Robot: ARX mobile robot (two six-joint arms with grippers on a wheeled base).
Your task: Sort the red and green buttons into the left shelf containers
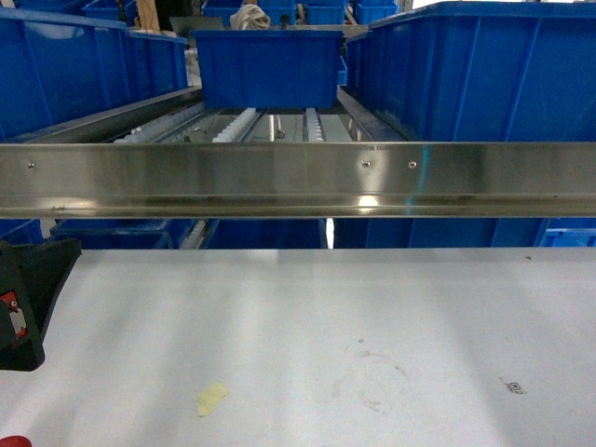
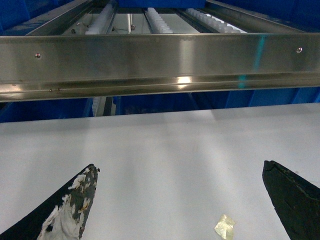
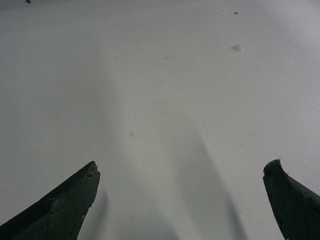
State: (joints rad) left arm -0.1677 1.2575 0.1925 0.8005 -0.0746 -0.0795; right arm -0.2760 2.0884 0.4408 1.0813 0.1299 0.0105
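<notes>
Buttons could not be made out with certainty in any view; only a sliver of red (image 1: pixel 13 440) was cut off at the near left corner of the head view, and whether it was a cap could not be told. The left shelf containers (image 1: pixel 88 70), deep blue bins, stood at the far left behind a steel rail (image 1: pixel 298 179), with another bin (image 1: pixel 268 67) on the rollers in the middle. The left gripper (image 2: pixel 181 200) was held with its jaws wide apart above the white table (image 1: pixel 372 307), nothing between them, and a pale yellow scrap of tape (image 2: pixel 224 227) lay just near its right finger. The right gripper (image 3: pixel 182 200) was likewise spread and empty over bare tabletop.

Several risks were judged from this. The tape scrap could be mistaken for a part and picked up, since it lay closest to the open jaws. With no button clearly located, a descent could be made onto nothing. The steel rail stood between table and bins, so a carried piece could be knocked loose if the arm were lifted too low across it.
</notes>
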